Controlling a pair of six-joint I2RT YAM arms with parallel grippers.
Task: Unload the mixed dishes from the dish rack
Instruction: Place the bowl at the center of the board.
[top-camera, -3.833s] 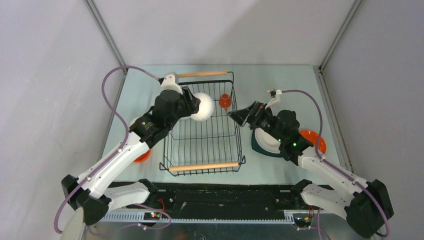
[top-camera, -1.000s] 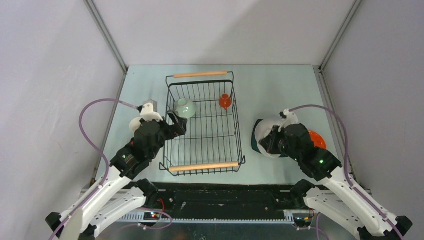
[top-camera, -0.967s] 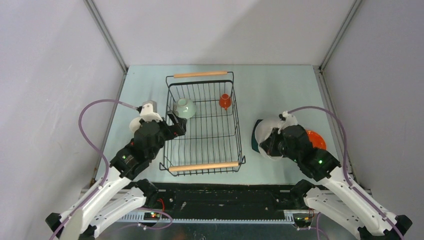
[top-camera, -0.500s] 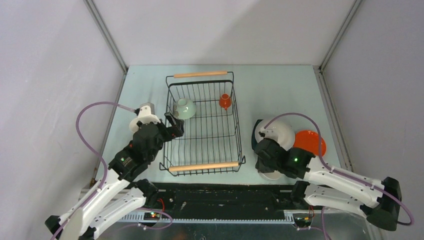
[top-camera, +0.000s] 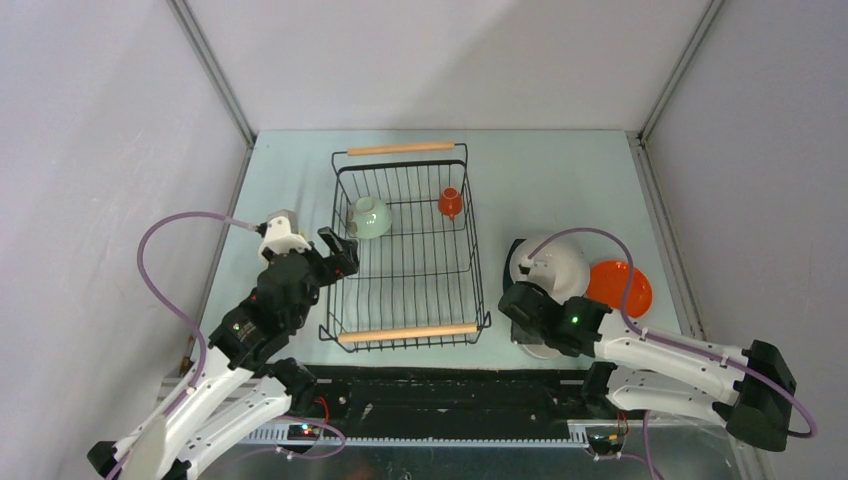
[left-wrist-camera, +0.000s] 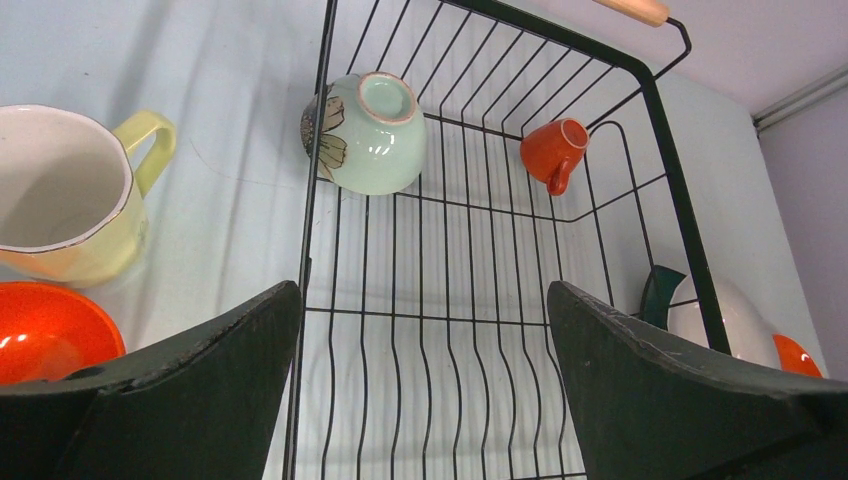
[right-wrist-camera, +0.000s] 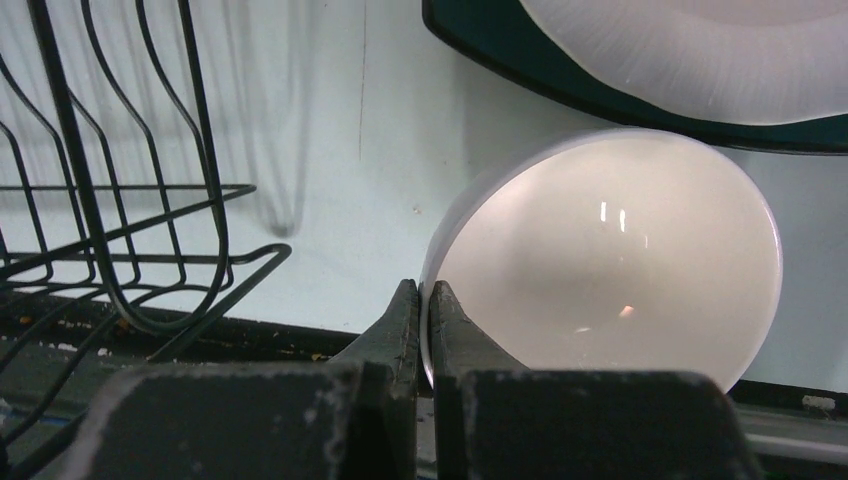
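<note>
The dish rack stands mid-table, holding a pale green bowl upside down and a small orange cup. My left gripper hovers open over the rack's left wall, nothing between its fingers; the green bowl and the cup lie ahead of it. My right gripper is shut on the rim of a white bowl, low near the table's front edge, right of the rack. Its fingers pinch the rim from both sides.
Left of the rack stand a pale yellow mug and an orange bowl. To the right, a dark teal plate carries another white bowl, with an orange plate beside it. The rack's corner is close to my right gripper.
My right arm has swung from above the teal plate down toward the near edge, carrying the white bowl. My left arm has drawn back a little toward the near left.
</note>
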